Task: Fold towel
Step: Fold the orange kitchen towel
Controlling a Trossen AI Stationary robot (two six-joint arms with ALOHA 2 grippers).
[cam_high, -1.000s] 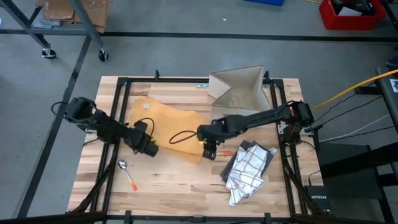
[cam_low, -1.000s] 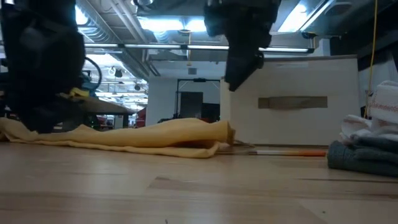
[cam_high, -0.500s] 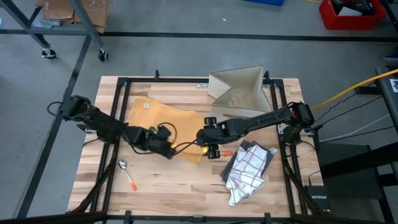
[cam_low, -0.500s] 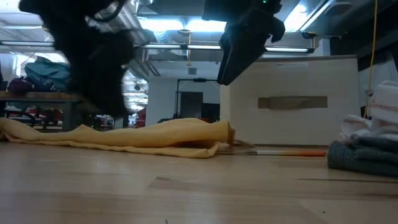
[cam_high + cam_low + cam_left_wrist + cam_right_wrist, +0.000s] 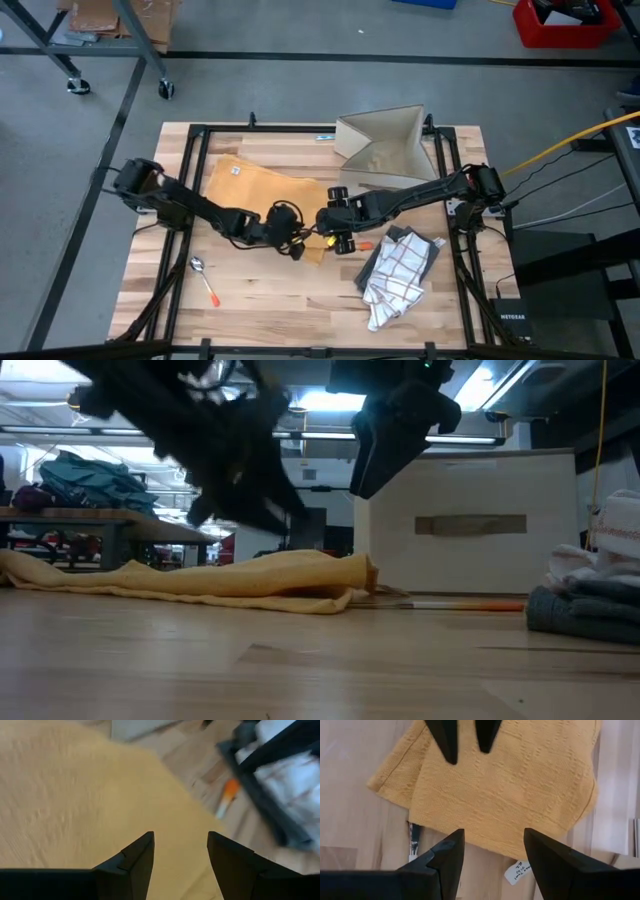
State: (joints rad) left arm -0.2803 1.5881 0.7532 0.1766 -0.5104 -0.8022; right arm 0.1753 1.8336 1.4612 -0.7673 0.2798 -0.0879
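Observation:
The yellow towel (image 5: pixel 262 192) lies spread on the table's left middle, its right end (image 5: pixel 355 575) bunched up a little. A white tag (image 5: pixel 517 870) sits at one edge. My left gripper (image 5: pixel 297 247) hovers open over the towel's near right corner (image 5: pixel 75 795), slanting down toward the table's right. My right gripper (image 5: pixel 338 238) hangs open just to its right, pointing down over the same corner (image 5: pixel 510 795). In the right wrist view the left gripper's fingertips (image 5: pixel 447 742) show above the towel. Neither gripper touches the cloth.
An open white box (image 5: pixel 385 145) stands at the far middle. A pile of grey and checked cloths (image 5: pixel 400 275) lies at the near right. An orange pen (image 5: pixel 362 245) lies between that pile and the towel. A spoon (image 5: pixel 198 265) lies near left.
My left gripper has swept along the towel toward the table's right, risen a little, and tipped from pointing down to a shallow slant. It now hangs next to the right gripper. My right gripper has rolled about its own axis without shifting. The towel has not moved.

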